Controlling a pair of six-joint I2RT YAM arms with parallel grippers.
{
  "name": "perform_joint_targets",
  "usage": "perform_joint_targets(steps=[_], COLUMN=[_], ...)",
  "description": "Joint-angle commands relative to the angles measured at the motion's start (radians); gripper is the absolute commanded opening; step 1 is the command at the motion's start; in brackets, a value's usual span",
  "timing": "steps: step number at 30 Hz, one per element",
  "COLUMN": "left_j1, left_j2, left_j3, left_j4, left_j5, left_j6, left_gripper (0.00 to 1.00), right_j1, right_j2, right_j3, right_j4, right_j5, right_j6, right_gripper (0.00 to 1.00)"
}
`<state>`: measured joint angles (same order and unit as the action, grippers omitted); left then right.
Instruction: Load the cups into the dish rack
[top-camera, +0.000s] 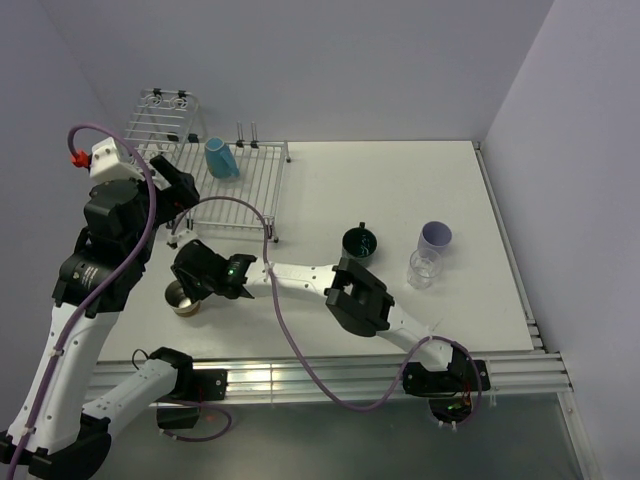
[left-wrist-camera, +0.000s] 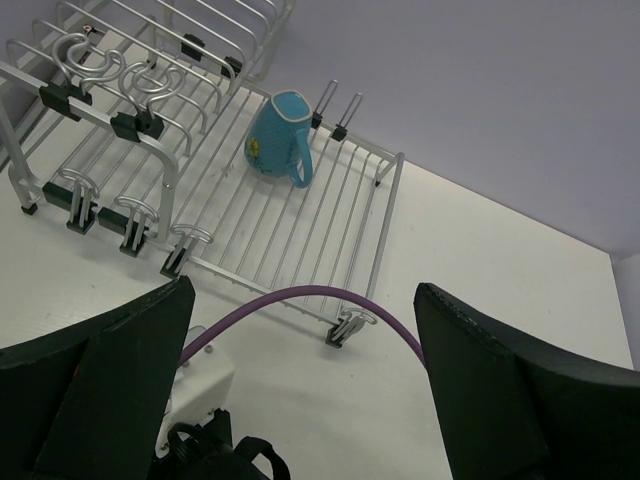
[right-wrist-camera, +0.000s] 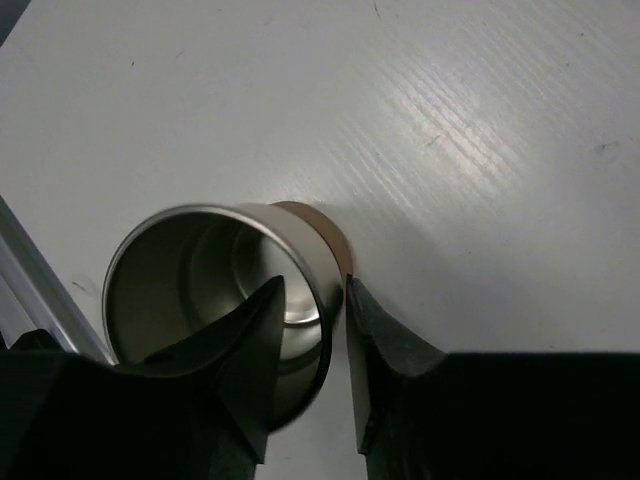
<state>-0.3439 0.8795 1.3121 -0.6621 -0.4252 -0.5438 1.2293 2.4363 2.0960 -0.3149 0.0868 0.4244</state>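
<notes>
The tan-brown cup (top-camera: 181, 298) stands upright on the table near the front left, and its steel inside shows in the right wrist view (right-wrist-camera: 190, 270). My right gripper (top-camera: 197, 283) (right-wrist-camera: 313, 290) is closing on its rim, one finger inside and one outside. The light-blue mug (top-camera: 220, 158) (left-wrist-camera: 278, 137) lies on the flat grid of the white dish rack (top-camera: 250, 200) (left-wrist-camera: 300, 230). My left gripper (top-camera: 185, 190) (left-wrist-camera: 305, 290) hangs open and empty over the rack's near edge. The dark teal mug (top-camera: 360, 241), the lavender tumbler (top-camera: 434, 237) and the clear tumbler (top-camera: 424, 268) stand on the table to the right.
The rack's taller basket part (top-camera: 160, 120) stands at the far left against the wall. A purple cable (top-camera: 240, 205) (left-wrist-camera: 390, 320) arcs over the rack's front edge. My right arm stretches across the front of the table. Walls close the back and right sides.
</notes>
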Motion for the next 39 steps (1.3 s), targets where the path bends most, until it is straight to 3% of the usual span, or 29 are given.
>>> perform_joint_targets(steps=[1,2,3,5,8,13,20,23,25,29,39], left_j1=[-0.001,0.0,0.0,0.0,0.0,0.0,0.0,0.0,0.0,0.0,0.0], left_j2=[-0.007,-0.007,-0.007,-0.007,-0.011,-0.004,0.032,0.062,0.093,0.122,0.159], left_j3=[-0.004,-0.004,-0.005,-0.007,-0.01,0.009,0.036,0.019,0.016,0.001,-0.074], left_j4=[0.033,0.035,0.035,0.035,0.039,0.07,0.169,0.254,0.285,0.355,0.55], left_j5=[0.023,0.025,0.026,0.025,0.028,0.048,0.183,0.333,0.413,0.485,0.779], left_j6=[-0.015,-0.016,-0.016,-0.018,-0.021,-0.027,-0.042,-0.065,-0.083,-0.094,-0.145], left_gripper=[0.99,0.99,0.98,0.98,0.98,0.99,0.99,0.99,0.99,0.99,0.99], right_j1=[0.007,0.007,0.009,0.009,0.004,-0.048,-0.266,-0.373,-0.427,-0.566,-0.677], right_j2=[-0.003,-0.008,-0.025,-0.049,-0.13,-0.405,-0.764,-0.876,-0.898,-0.939,-0.915], right_j3=[0.039,0.029,0.022,-0.008,-0.077,-0.269,-0.627,-0.736,-0.78,-0.945,-1.07], right_j4=[-0.01,-0.009,-0.007,-0.003,0.011,0.089,0.275,0.377,0.442,0.766,1.232], right_j5=[0.022,0.022,0.024,0.022,0.028,-0.056,-0.295,-0.441,-0.581,-0.784,-0.93], right_j6=[-0.015,-0.015,-0.015,-0.015,-0.021,0.01,0.14,0.215,0.266,0.492,0.861], right_gripper=[0.37,0.31,0.12,0.0,0.0,0.0,0.0,0.0,0.0,0.0,0.0])
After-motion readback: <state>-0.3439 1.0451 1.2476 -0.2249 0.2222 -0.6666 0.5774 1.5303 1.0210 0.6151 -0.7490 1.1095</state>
